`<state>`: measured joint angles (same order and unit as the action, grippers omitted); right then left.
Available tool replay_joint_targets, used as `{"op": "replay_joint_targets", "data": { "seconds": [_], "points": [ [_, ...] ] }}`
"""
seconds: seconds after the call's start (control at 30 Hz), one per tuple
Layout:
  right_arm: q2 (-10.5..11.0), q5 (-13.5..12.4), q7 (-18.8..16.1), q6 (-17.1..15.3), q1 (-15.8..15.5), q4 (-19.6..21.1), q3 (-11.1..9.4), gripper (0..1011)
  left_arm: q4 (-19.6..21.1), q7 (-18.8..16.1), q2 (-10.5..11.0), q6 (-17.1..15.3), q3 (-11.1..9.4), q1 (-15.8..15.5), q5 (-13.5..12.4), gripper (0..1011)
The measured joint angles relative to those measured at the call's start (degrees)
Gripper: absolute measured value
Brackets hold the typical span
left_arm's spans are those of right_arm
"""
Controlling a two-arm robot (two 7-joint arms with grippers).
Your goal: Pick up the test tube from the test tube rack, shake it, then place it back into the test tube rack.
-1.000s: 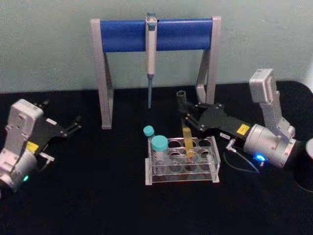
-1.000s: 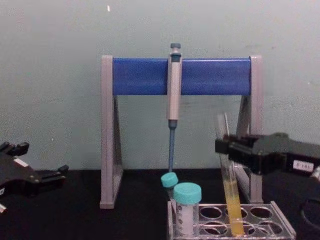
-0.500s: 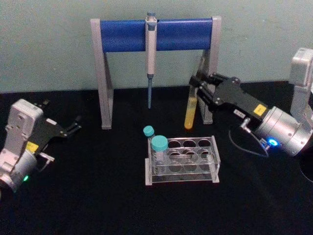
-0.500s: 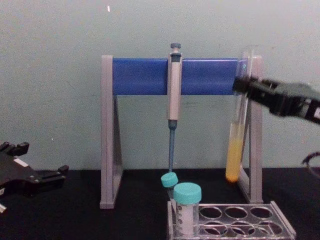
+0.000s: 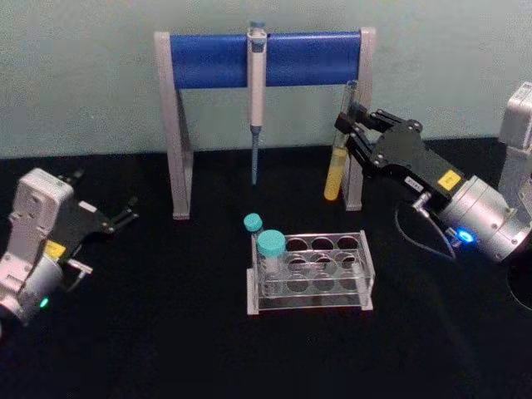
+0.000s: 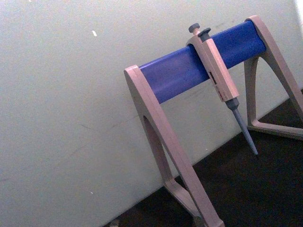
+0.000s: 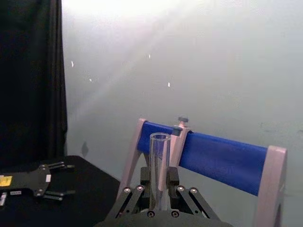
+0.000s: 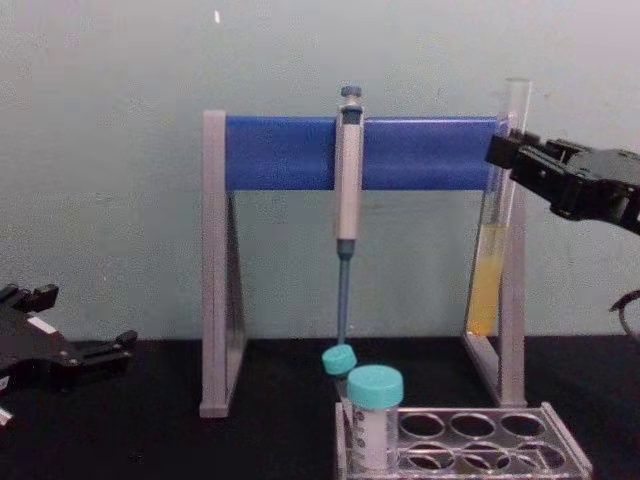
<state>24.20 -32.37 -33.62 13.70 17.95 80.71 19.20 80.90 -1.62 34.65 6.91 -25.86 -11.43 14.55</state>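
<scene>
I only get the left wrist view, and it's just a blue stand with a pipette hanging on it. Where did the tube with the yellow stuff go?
Observer: The right tool holds the test tube up in the air, nearly upright, beside the right leg of the pipette stand.
Operator: So is the rack all empty?
Observer: No. The test tube rack has two teal-capped tubes at its left end, and its other holes are open.
Operator: What's the other arm doing?
Observer: The left tool sits low at the robot's far left, open and holding nothing.
</scene>
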Motion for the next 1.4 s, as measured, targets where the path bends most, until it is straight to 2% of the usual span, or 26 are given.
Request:
{"op": "replay_joint_targets", "data": {
  "seconds": [0.33, 0.5, 0.57, 0.6, 0.77, 0.83, 0.9, 1.03, 1.13, 1.2, 1.3, 1.33, 1.37, 1.4],
  "points": [
    [-0.83, 1.45, 0.12, 1.01, 0.24, -0.79, -0.37, 229, 0.0, 0.0, 0.0, 0.0, 0.0, 0.0, 0.0, 1001],
    [-1.15, 1.38, -1.52, 1.82, 0.81, -1.44, -0.32, 229, 0.0, 0.0, 0.0, 0.0, 0.0, 0.0, 0.0, 1001],
    [-1.1, 0.06, -3.91, 1.96, 1.22, -1.82, -0.07, 229, 0.0, 0.0, 0.0, 0.0, 0.0, 0.0, 0.0, 1001],
    [-1.1, 0.06, -3.91, 1.96, 1.22, -1.82, -0.07, 229, 0.0, 0.0, 0.0, 0.0, 0.0, 0.0, 0.0, 1001],
    [0.59, -5.58, -11.43, -0.17, 1.91, -2.22, 0.86, 229, 0.0, 0.0, 0.0, 0.0, 0.0, 0.0, 0.0, 1001],
    [0.92, -6.25, -12.07, -0.57, 1.93, -2.22, 0.97, 229, 0.0, 0.0, 0.0, 0.0, 0.0, 0.0, 0.0, 1002],
    [2.04, -7.96, -14.23, -1.7, 1.85, -2.1, 1.2, 229, 0.0, 0.0, 0.0, 0.0, 0.0, 0.0, 0.0, 1001],
    [4.24, -9.24, -15.97, -3.03, 1.22, -1.31, 1.47, 229, 0.0, 0.0, 0.0, 0.0, 0.0, 0.0, 0.0, 1001],
    [6.49, -9.04, -15.91, -3.75, 0.49, -0.32, 1.63, 229, 0.0, 0.0, 0.0, 0.0, 0.0, 0.0, 0.0, 1001],
    [8.01, -7.6, -14.27, -3.86, 0.0, 0.54, 1.71, 229, 0.0, 0.0, 0.0, 0.0, 0.0, 0.0, 0.0, 1001],
    [9.36, -4.58, -10.91, -2.99, -0.47, 1.44, 1.68, 229, 0.0, 0.0, 0.0, 0.0, 0.0, 0.0, 0.0, 1001],
    [9.69, -2.58, -8.85, -2.0, -0.6, 1.69, 1.55, 229, 0.0, 0.0, 0.0, 0.0, 0.0, 0.0, 0.0, 1001],
    [9.69, -2.58, -8.85, -2.0, -0.6, 1.69, 1.55, 229, 0.0, 0.0, 0.0, 0.0, 0.0, 0.0, 0.0, 1001],
    [9.71, -0.35, -6.9, -0.9, -0.63, 1.77, 1.41, 229, 0.0, 0.0, 0.0, 0.0, 0.0, -0.01, 0.0, 1001]
  ]
}}
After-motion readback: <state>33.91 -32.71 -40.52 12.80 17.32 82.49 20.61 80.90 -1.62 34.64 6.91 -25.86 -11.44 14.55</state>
